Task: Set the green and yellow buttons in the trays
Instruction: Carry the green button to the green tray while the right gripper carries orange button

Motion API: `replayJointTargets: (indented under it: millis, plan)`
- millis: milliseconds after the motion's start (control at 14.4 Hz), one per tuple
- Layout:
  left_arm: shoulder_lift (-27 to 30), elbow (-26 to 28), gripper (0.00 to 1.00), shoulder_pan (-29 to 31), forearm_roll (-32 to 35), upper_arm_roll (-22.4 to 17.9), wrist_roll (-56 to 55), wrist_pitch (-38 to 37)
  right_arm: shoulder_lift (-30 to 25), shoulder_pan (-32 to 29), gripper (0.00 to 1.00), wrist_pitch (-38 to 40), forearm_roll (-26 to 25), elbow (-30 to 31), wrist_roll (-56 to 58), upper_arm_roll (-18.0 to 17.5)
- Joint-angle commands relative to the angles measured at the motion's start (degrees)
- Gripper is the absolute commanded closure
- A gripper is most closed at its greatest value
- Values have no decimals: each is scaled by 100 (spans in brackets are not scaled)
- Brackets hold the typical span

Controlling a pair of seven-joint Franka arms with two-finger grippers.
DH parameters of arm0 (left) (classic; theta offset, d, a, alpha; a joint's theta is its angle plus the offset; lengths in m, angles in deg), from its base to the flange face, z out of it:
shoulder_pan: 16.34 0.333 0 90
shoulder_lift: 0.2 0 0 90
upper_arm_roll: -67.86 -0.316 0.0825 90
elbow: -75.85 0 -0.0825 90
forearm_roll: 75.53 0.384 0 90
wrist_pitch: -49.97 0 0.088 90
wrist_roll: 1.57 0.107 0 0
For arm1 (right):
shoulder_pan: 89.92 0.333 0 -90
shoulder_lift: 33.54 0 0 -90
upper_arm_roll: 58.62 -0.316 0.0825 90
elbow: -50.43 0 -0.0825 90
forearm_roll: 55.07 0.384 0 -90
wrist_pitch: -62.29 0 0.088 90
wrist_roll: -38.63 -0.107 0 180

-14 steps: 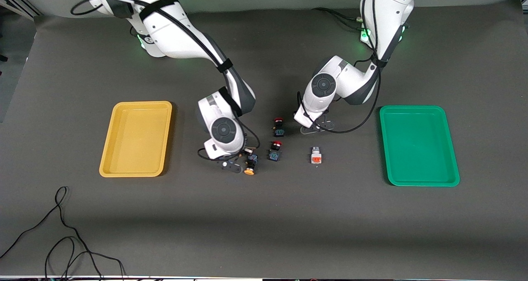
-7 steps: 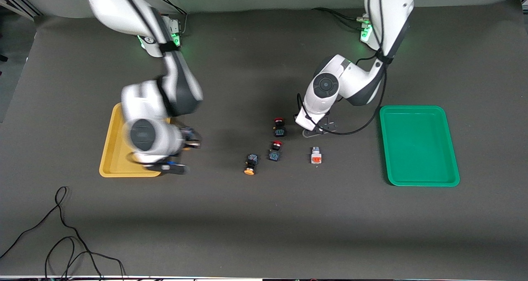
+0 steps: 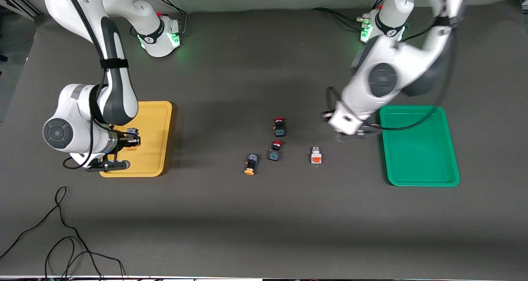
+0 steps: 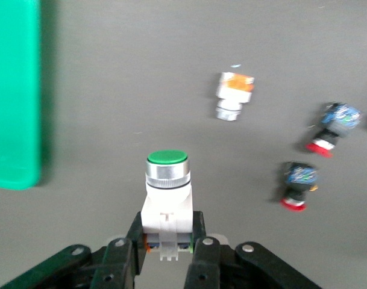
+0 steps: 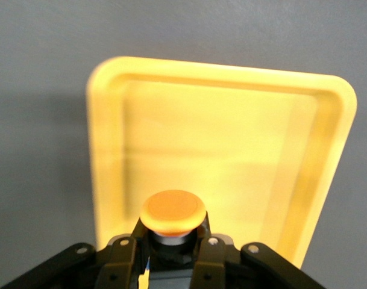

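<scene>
Two grips: right jaws clamp a yellow-capped button (image 5: 173,212) over the yellow tray (image 3: 159,120); left jaws clamp a green-faced button (image 4: 167,158), hidden in front view, near the green tray's (image 3: 416,180) nine-o'clock edge.

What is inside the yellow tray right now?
Nothing lies in the yellow tray; its floor shows bare. The right gripper holds a yellow-capped button above its edge, not yet set down. In the front view, the arm covers one corner of it.

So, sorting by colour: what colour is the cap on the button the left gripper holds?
Green, on the button in the left gripper; clearest in the left wrist view.
</scene>
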Motion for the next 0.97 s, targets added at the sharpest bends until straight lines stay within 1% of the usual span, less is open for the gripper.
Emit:
replayJointTargets:
  millis: [0, 69, 208, 277, 416, 485, 554, 623, 693, 831, 900]
  plan:
    - [330, 132, 89, 935, -76, 15, 1291, -596, -125, 73, 100, -1193, 132, 889, 277, -6]
    - [331, 141, 89, 1295, -49, 15, 1634, -615, -47, 73, 100, -1484, 245, 1048, 277, -41]
    - [261, 281, 89, 1815, 345, 15, 2311, -476, 129, 134, 100, -1741, 789, 1138, 417, -94]
    - [226, 464, 89, 1965, 451, 15, 2515, -205, 226, 143, 100, -1777, 1026, 1138, 566, -103]
    - [190, 1140, 89, 2255, 575, 15, 2744, 760, 402, 135, 100, -1900, 1352, 1129, 803, -147]
    - [77, 1456, 89, 2300, 619, 15, 2797, 1313, 455, 135, 39, -1900, 1458, 1111, 822, -155]
    - [-124, 1703, 89, 2309, 698, 7, 2798, 1919, 455, 135, 1, -1892, 1538, 1111, 822, -156]
    - [-413, 1827, 89, 2309, 794, 7, 2798, 2412, 420, 135, 0, -1848, 1538, 1103, 822, -156]
    - [-677, 1872, 89, 2370, 891, -2, 2798, 2748, 376, 143, 0, -1830, 1547, 1102, 822, -156]
    - [-987, 1899, 88, 2414, 1006, -11, 2789, 3110, 228, 152, 0, -1664, 1547, 1068, 770, -147]
    - [-1040, 1899, 83, 2441, 1024, -11, 2798, 3155, 122, 161, 0, -1471, 1547, 998, 735, -147]
